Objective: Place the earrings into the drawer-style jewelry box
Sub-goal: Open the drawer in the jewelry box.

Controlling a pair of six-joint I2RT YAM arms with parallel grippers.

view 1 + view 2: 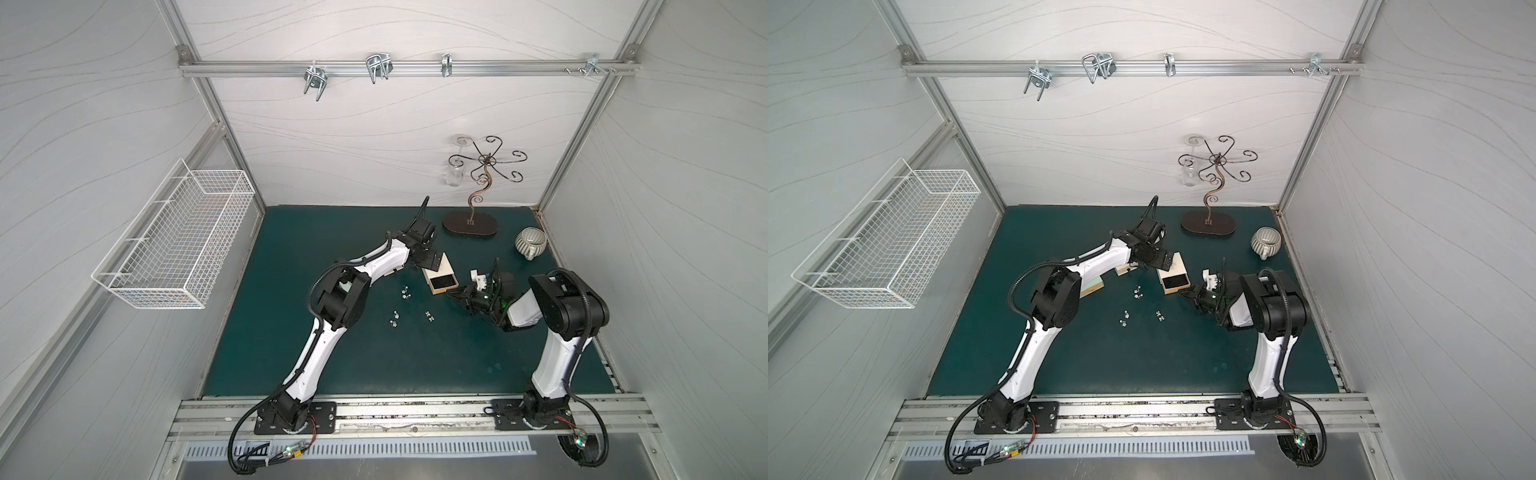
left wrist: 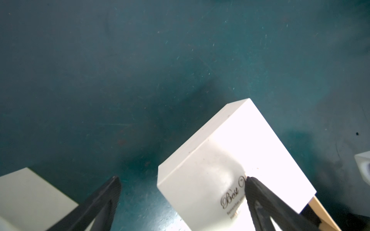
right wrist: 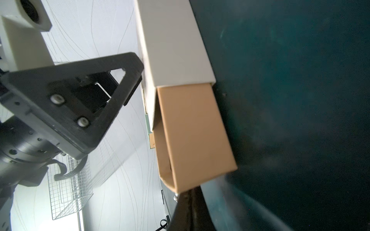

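The drawer-style jewelry box (image 1: 437, 266) (image 1: 1173, 266) is a white sleeve with its tan, black-lined drawer (image 1: 444, 284) (image 3: 192, 132) pulled out toward the front. My left gripper (image 1: 430, 259) (image 2: 182, 178) is open. One of its fingertips (image 2: 252, 184) rests on the sleeve's top (image 2: 230, 152), and its other finger hangs off the side. My right gripper (image 1: 451, 296) (image 3: 183, 197) is shut, with its tip at the drawer's front corner. The earrings (image 1: 406, 291) (image 1: 394, 318) (image 1: 430, 316) lie as three small clusters on the green mat. One stud (image 3: 176, 197) glints beside the right tip; I cannot tell whether it is held.
Other small boxes (image 1: 1096, 286) (image 2: 30, 192) lie under the left forearm. A jewelry stand (image 1: 469, 226) and a ribbed cup (image 1: 530, 243) stand at the back right. A wire basket (image 1: 174, 237) hangs on the left wall.
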